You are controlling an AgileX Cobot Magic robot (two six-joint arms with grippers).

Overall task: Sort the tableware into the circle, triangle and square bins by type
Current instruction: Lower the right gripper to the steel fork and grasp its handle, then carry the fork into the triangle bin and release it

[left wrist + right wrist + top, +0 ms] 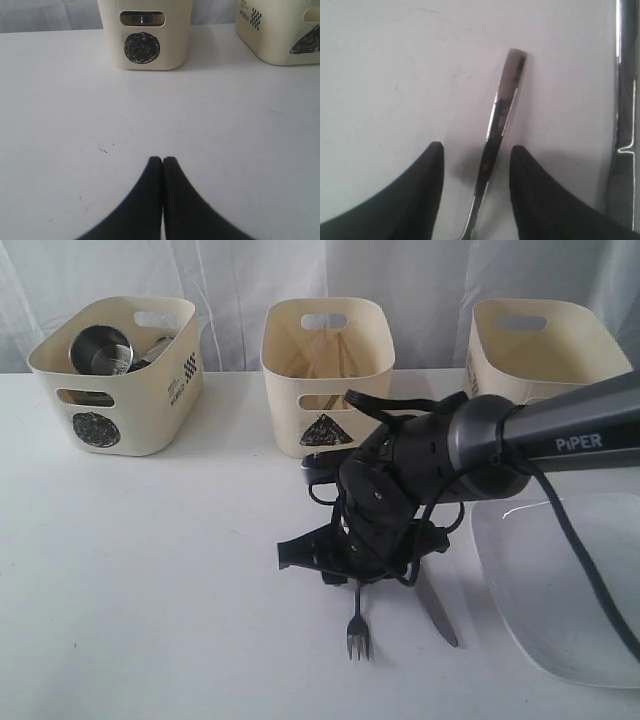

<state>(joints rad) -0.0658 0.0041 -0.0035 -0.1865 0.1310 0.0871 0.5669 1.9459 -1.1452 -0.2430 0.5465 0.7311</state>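
Observation:
The metal fork (358, 625) lies on the white table, tines toward the front edge. My right gripper (355, 575) hangs low over its handle. In the right wrist view the gripper (476, 150) is open, with the fork handle (502, 107) between the fingers and touching neither. The knife (437, 615) lies just right of the fork, and the large white plate (570, 580) is at the right. The circle bin (115, 360) holds steel vessels (100, 348). The triangle bin (325, 350) stands in the middle. My left gripper (162, 160) is shut and empty above bare table, facing the circle bin (145, 30).
A third cream bin (545, 340) stands at the back right, its mark hidden behind my right arm. That arm and its cables stretch from the right over the plate. The knife (622, 125) runs close beside my right gripper. Bare table lies at the left and front left.

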